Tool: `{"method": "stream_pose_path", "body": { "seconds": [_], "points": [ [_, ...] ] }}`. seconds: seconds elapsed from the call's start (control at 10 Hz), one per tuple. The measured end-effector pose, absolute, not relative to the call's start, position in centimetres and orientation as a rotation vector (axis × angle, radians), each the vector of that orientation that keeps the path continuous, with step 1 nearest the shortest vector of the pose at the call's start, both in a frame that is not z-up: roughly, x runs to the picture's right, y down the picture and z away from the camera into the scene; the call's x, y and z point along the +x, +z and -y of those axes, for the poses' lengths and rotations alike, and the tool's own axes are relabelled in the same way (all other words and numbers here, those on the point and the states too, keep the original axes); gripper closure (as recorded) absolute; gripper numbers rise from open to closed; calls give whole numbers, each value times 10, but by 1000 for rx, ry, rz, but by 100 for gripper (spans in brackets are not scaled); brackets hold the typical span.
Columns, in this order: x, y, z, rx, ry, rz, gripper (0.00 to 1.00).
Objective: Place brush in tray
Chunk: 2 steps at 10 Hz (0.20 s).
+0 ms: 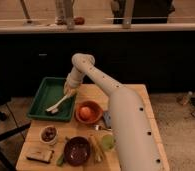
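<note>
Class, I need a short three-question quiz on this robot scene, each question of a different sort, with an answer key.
1. True or false: the brush lies in the round orange bowl.
2. The gripper is above which thing? A) dark-green tray B) dark bowl C) floor
3. Fill in: the orange bowl sits on the wooden ____.

Key: 1 false, it is over the tray; 2 A; 3 table.
</note>
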State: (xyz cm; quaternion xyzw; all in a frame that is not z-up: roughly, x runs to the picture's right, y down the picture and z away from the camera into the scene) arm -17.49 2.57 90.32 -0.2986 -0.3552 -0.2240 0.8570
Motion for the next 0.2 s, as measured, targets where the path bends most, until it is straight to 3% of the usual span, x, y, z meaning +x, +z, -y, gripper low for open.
{"method": "stream_pose_path", "body": {
  "seconds": [0.2],
  "points": [
    [-172,903,-25,-625,-468,743,55]
  ]
}}
